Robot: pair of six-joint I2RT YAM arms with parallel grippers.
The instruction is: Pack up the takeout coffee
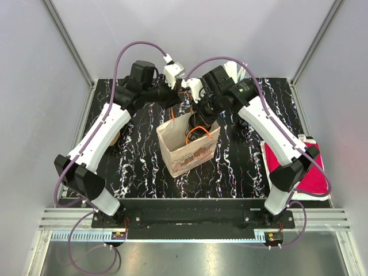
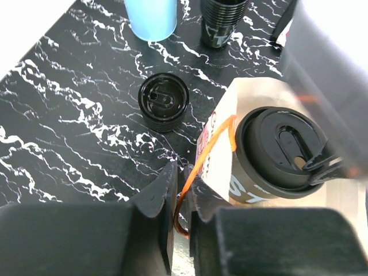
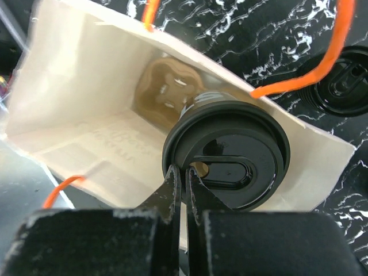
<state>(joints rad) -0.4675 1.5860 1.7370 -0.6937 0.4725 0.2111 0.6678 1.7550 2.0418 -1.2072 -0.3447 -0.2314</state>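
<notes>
Item 1. Paper bag (image 1: pixel 185 154): brown, printed on the front, standing upright with its mouth open at the middle of the black, white-veined surface (image 2: pixel 69 115), between the two arms.

Item 2. Coffee cup (image 3: pixel 230 150): takeout cup with a black sip lid, upright inside the bag and against its far wall. The lid sits near the level of the bag's mouth. Whether the base rests on the bag's floor cannot be told.

Item 3. Orange handle (image 2: pixel 214 142): thin cord loop rising from the bag's rim. A second loop shows on the opposite rim.

Item 4. Left hand (image 2: pixel 181 172): fingers drawn close together with the orange handle pinched between them, just beside the bag's rim.

Item 5. Right hand (image 3: pixel 183 175): fingers closed on the near rim of the cup's lid, reaching down into the bag's mouth.

Item 6. Ribbed black object with a lid (image 2: pixel 164 102) on top: standing on the surface, near the bag but apart from it.

Item 7. Light blue cup (image 2: pixel 150 17) and ribbed black cup (image 2: pixel 221 23): standing farther back on the surface.

Item 8. Red-and-white object (image 1: pixel 310 172): at the right edge, partly hidden by the right arm.
</notes>
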